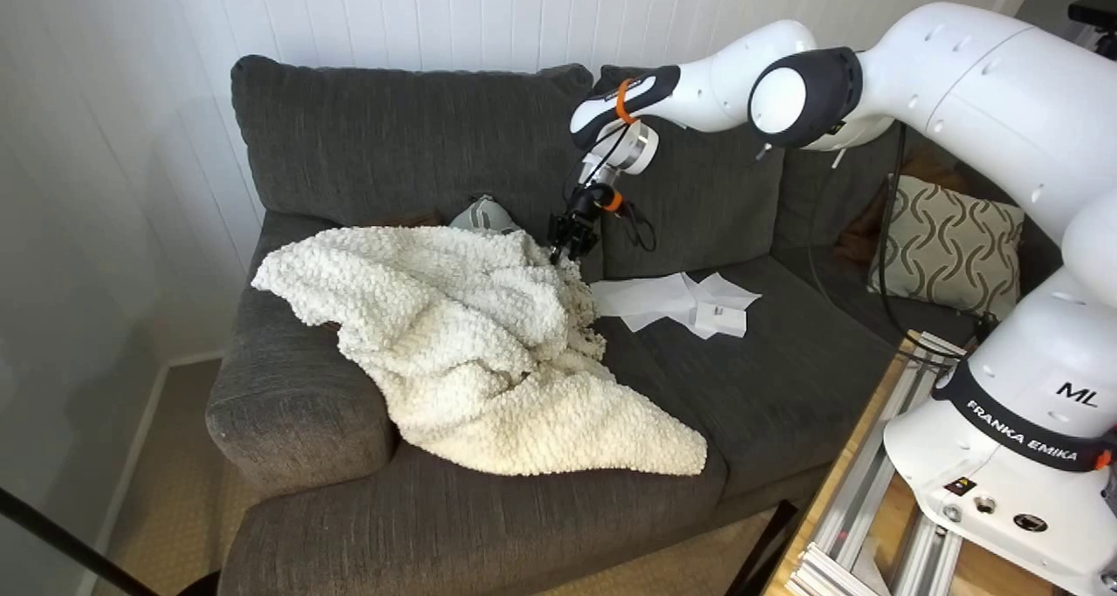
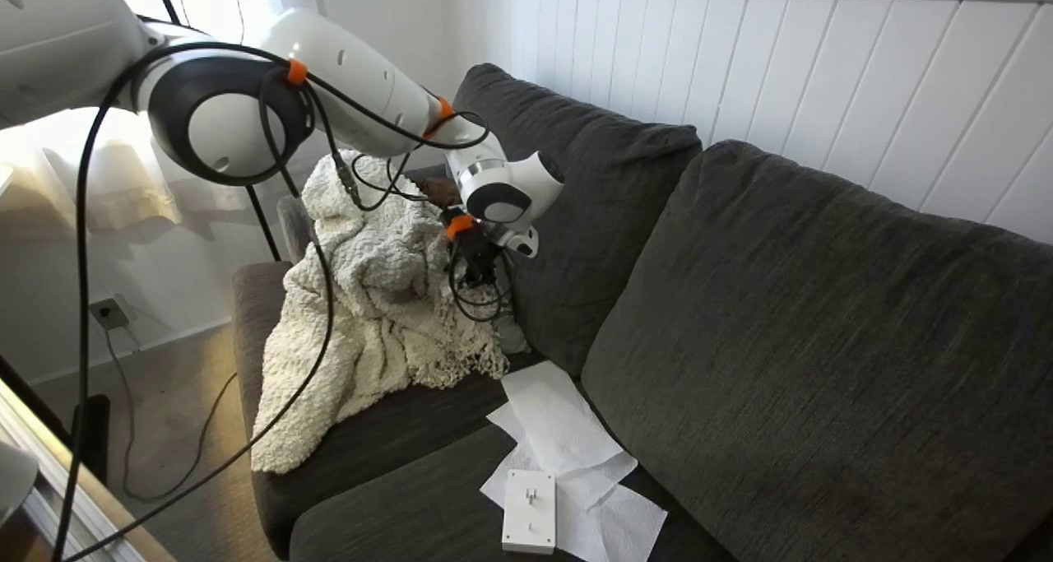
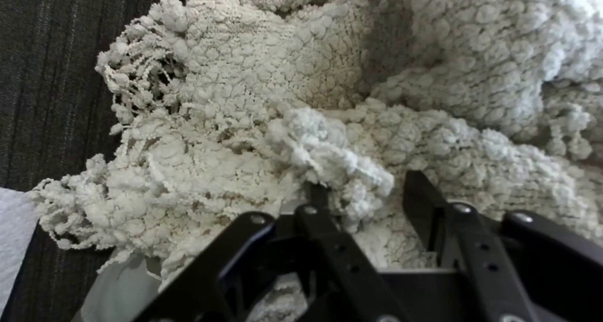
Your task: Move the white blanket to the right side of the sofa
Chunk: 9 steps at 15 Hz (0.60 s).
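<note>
The white blanket [image 1: 471, 317] lies rumpled over one end of the dark grey sofa [image 1: 401, 142], across the arm and seat, in an exterior view. It also shows in an exterior view [image 2: 362, 356], partly behind the robot arm and cable. My gripper [image 1: 563, 251] points down at the blanket's fringed edge near the back cushion. In the wrist view the blanket [image 3: 264, 67] fills most of the picture. There the gripper [image 3: 370, 185] has its fingers apart, with a loose tuft of blanket between them, against the left finger and apart from the right one.
Flat white sheets [image 1: 646, 298] lie on the seat beside the blanket, with a small white box [image 2: 529, 508] on them. A grey-green item [image 1: 484, 215] is partly hidden behind the blanket. A patterned pillow [image 1: 947, 243] rests at the far end. A black cable hangs from the arm.
</note>
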Each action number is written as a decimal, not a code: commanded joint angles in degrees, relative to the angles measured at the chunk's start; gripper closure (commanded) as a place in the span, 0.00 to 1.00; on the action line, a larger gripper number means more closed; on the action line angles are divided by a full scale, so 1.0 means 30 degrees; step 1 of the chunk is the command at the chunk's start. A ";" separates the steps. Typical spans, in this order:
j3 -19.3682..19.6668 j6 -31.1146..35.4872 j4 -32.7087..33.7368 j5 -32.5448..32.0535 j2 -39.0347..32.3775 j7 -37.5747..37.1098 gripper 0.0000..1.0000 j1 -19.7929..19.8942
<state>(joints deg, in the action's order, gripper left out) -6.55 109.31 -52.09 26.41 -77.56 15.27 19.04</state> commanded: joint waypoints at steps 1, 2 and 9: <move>-0.0072 -0.0240 0.1265 0.0029 -0.0972 -0.0372 0.20 -0.0183; -0.0086 -0.0180 0.1337 0.0015 -0.1099 -0.0217 0.14 -0.0249; -0.0350 -0.0250 0.1052 0.0519 -0.0591 -0.0516 0.55 0.0003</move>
<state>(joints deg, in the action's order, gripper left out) -7.05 109.31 -50.12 26.81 -79.62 15.25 18.18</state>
